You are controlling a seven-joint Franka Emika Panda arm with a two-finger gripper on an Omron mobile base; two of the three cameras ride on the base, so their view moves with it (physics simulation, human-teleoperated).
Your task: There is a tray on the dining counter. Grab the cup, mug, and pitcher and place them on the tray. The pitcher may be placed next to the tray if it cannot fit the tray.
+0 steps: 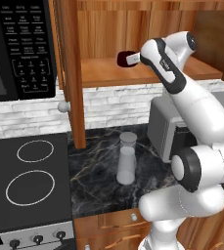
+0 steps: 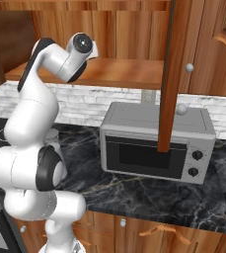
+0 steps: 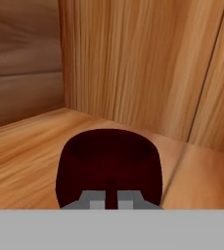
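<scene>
We had the gripper (image 3: 111, 199) reaching into the open wall cabinet, its jaws around what looked like the handle of the mug (image 3: 108, 166), which sat on the cabinet shelf (image 1: 108, 73). We judged the mug pickup was in hand; next it needed lifting clear and carrying to the tray.

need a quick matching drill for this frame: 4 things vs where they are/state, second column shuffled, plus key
1. mug
2. pitcher
3. toaster oven
4. hand

A. on the black marble counter, by the stove
B. on the counter, under the open cabinet door
C. around the mug's handle
D. on the wooden cabinet shelf

Pairs: 1-D, 2-A, 3-B, 4-C
</scene>
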